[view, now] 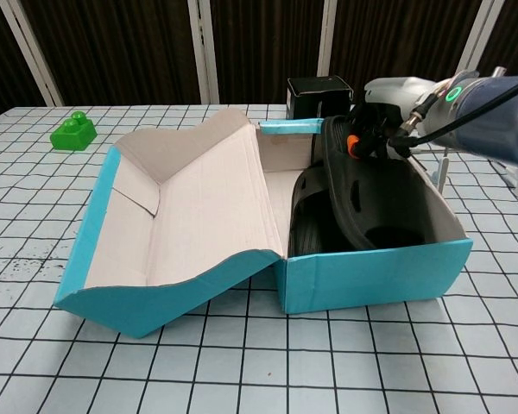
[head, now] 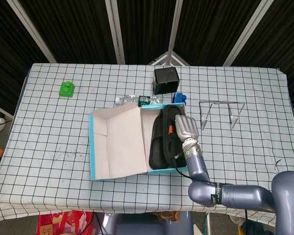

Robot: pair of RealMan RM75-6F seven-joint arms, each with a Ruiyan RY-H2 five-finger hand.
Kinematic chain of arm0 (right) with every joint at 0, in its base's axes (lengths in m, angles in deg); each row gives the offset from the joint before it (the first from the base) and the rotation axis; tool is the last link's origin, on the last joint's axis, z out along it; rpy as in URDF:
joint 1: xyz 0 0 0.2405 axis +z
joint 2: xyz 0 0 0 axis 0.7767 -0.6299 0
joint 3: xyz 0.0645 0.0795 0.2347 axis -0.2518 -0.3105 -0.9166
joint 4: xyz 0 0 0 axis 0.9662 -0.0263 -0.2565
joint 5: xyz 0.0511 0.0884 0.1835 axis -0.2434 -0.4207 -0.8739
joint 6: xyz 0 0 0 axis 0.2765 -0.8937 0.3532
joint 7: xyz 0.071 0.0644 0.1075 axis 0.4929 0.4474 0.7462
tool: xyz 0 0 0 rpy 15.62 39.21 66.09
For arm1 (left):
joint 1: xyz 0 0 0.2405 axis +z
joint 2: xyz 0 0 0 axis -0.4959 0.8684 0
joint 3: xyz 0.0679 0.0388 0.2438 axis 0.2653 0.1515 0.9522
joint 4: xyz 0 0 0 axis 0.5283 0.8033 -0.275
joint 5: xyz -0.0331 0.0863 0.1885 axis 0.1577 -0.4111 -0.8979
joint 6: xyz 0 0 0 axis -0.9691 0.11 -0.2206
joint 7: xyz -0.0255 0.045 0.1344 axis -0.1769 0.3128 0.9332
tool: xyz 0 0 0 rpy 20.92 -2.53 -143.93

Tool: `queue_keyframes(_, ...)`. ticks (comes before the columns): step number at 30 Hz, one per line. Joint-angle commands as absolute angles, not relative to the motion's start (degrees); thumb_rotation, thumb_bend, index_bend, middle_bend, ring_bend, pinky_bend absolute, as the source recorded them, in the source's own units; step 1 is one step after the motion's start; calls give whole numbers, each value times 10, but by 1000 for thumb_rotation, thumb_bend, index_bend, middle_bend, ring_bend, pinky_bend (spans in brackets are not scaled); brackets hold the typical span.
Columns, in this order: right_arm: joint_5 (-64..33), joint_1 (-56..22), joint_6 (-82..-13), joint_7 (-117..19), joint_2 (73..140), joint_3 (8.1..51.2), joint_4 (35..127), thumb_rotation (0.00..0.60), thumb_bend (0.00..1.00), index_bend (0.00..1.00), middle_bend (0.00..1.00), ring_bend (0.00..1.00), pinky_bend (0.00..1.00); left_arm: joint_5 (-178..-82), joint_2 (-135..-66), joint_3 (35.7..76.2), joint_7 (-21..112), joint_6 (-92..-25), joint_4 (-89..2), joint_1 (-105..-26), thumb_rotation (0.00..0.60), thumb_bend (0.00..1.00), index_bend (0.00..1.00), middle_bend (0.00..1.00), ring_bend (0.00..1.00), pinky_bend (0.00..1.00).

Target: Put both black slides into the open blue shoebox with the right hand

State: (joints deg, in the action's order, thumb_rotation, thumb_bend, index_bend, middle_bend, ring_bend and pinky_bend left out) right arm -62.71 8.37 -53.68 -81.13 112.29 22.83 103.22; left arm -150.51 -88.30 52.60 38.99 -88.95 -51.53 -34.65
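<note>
**Both slides in box; upper one not yet seated**

Both black slides [view: 363, 198] lay inside the blue shoebox [view: 371, 272], its lid [view: 198, 216] open toward nine o'clock. The upper slide leaned tilted on the other. The right hand [head: 184, 128] rested on that slide's far end, fingers curled down; whether it gripped could not be determined. Judged remaining: settling it and withdrawing. Left hand unseen.
</note>
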Motion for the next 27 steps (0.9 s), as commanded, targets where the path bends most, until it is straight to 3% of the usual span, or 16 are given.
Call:
queue_keyframes(1, -623, 82, -534, -823, 1141, 235, 1014, 600, 642, 597, 488, 662, 782, -1506, -883, 526, 389, -889, -516, -347, 600, 210, 69, 0, 0, 73)
queue_keyframes(18, -586, 80, -551, -896, 1208, 249, 960, 600, 642, 597, 488, 662, 782, -1504, -880, 525, 377, -889, -515, -345, 600, 210, 69, 0, 0, 74)
queue_keyframes(27, -592, 86, -543, -925, 1216, 227, 941, 600, 642, 597, 488, 662, 782, -1506, -879, 526, 376, -889, -517, -345, 600, 210, 69, 0, 0, 74)
